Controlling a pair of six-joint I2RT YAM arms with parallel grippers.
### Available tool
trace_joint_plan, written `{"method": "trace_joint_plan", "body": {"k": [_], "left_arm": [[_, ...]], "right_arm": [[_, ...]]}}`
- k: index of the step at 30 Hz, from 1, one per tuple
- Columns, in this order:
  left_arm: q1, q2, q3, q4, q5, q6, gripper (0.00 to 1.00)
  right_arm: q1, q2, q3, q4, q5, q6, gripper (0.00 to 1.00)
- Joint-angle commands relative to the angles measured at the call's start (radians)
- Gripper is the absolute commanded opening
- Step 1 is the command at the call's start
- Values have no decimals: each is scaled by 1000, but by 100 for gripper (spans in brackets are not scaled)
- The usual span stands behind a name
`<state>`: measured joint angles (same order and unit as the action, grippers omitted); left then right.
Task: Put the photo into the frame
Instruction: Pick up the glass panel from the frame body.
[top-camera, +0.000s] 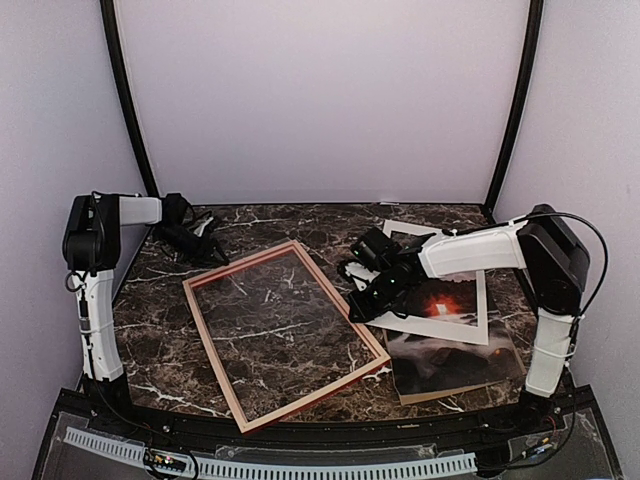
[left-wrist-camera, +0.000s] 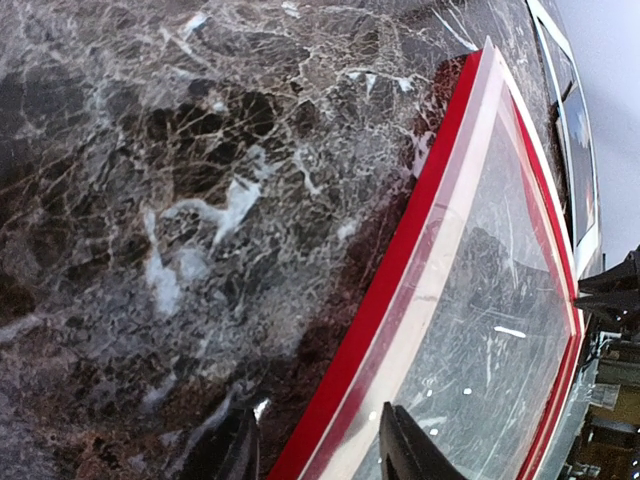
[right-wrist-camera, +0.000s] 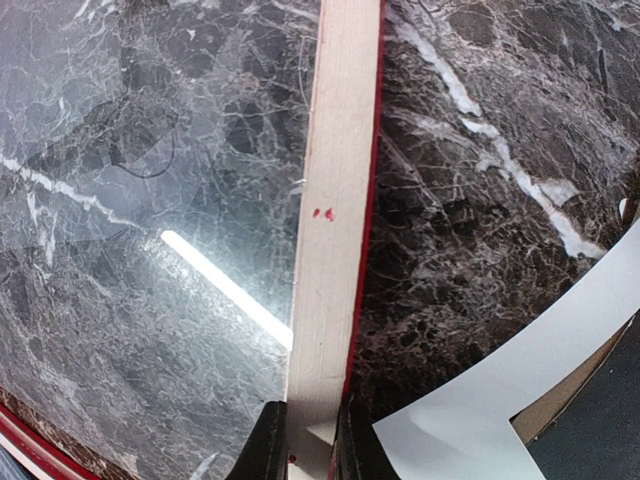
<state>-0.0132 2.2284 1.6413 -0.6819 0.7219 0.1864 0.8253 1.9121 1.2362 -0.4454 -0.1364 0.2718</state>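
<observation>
The frame (top-camera: 285, 335) lies flat in the middle of the table, pale wood side up, with clear glazing inside. My right gripper (top-camera: 368, 292) is shut on its right rail; in the right wrist view (right-wrist-camera: 310, 445) the jaws pinch the pale rail (right-wrist-camera: 335, 200). My left gripper (top-camera: 203, 245) is open near the frame's far left corner; in the left wrist view (left-wrist-camera: 320, 450) the red rail (left-wrist-camera: 400, 260) runs between the fingertips. The photo (top-camera: 450, 352) lies at the right, partly under a white mat (top-camera: 425, 325), its orange glow showing through the window.
A brown backing board (top-camera: 432, 396) edge shows under the photo. The mat's corner (right-wrist-camera: 520, 390) lies close to the right of my right gripper. Dark marble table (top-camera: 160, 330); black table rim along the near edge; enclosure walls at the sides and back.
</observation>
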Motion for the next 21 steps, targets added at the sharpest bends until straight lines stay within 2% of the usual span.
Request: {"method": "trace_joint_plan", "body": {"k": [1, 14, 21], "left_arm": [[5, 5, -2, -45, 31, 25, 37], [10, 8, 34, -60, 55, 24, 15], [10, 6, 57, -74, 75, 21, 0]], "right_arm": [[1, 26, -43, -35, -24, -1, 4], [1, 30, -44, -32, -33, 7, 4], [1, 30, -39, -39, -29, 7, 4]]}}
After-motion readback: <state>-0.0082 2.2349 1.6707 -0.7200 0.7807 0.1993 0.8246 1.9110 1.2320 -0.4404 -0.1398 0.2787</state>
